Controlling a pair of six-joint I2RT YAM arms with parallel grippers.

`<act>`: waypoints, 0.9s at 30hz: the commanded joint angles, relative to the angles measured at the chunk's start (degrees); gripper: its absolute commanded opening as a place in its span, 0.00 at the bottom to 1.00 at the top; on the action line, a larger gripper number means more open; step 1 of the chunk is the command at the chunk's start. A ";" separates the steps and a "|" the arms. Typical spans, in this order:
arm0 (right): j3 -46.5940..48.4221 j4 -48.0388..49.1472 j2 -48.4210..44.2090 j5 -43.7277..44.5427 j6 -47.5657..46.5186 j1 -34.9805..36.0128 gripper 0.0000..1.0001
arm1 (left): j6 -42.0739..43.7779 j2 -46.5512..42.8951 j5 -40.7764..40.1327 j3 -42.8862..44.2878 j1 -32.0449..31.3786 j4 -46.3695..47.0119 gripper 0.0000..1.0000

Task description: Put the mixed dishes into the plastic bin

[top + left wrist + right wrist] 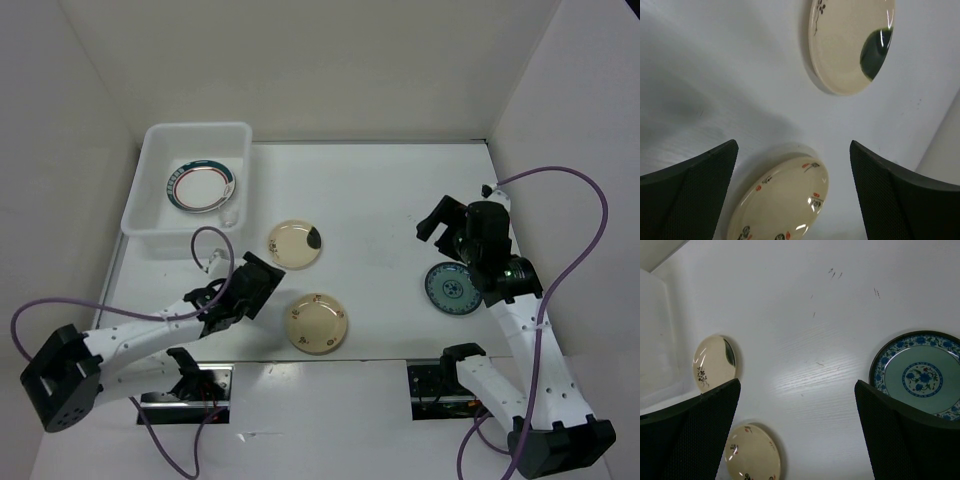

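The translucent white plastic bin [142,212] stands at the back left and holds a white plate with a red ring and dark rim [202,187]. A cream plate with a dark patch [295,245] [850,45] [714,362] and a cream plate with red marks [317,323] [782,205] [752,460] lie on the table's middle. A teal patterned plate [452,290] [922,375] lies at the right. My left gripper [252,283] [793,165] is open and empty, above the table just left of the red-marked cream plate. My right gripper [447,222] [797,390] is open and empty, above the table beside the teal plate.
The white table [380,200] is closed in by white walls on three sides. The bin's wall shows at the left edge of the right wrist view [657,340]. Purple cables loop from both arms.
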 commanded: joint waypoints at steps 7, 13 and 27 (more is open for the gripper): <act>-0.47 1.72 -1.10 0.51 0.18 0.63 1.00 | -2.86 16.41 -10.40 5.53 -0.25 12.22 0.99; -0.47 1.72 0.13 0.51 0.18 0.63 1.00 | -4.61 26.61 -10.94 9.92 -0.25 14.60 0.76; -0.47 1.72 1.18 0.51 0.18 0.63 1.00 | -13.67 39.27 -12.61 14.24 -0.25 13.99 0.46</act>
